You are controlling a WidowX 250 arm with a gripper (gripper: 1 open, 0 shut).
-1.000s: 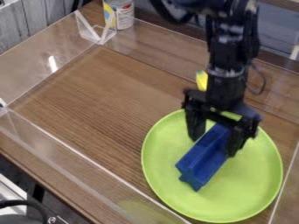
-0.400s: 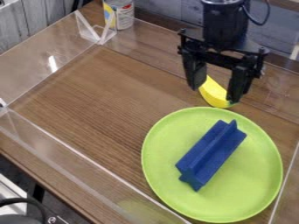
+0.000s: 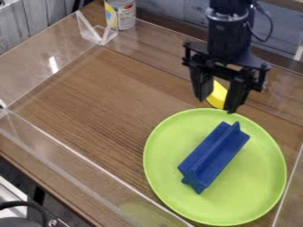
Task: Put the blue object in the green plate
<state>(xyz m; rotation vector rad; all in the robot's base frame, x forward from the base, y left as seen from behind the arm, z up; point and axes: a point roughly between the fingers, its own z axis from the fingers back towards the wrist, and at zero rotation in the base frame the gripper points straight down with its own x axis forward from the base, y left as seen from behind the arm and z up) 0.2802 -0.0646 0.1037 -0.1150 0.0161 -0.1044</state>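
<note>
The blue object [image 3: 211, 157], a long royal-blue grooved block, lies flat on the green plate [image 3: 258, 182] at the front right of the wooden table, pointing diagonally. Nothing is touching it. My gripper [image 3: 221, 101] hangs pointing down above the plate's far rim, clear of the block. Its black fingers [image 3: 199, 87] stand apart and hold nothing. A yellow banana [image 3: 217, 92] shows through the gap, lying on the table behind them.
Clear plastic walls [image 3: 48, 66] fence the table on the left and front. A white and yellow can [image 3: 119, 12] and a clear plastic stand [image 3: 95, 31] sit at the back left. Bare wood fills the left and middle.
The gripper let go of the blue block on the plate, rose and drew back toward the banana. Its fingers have since narrowed a little.
</note>
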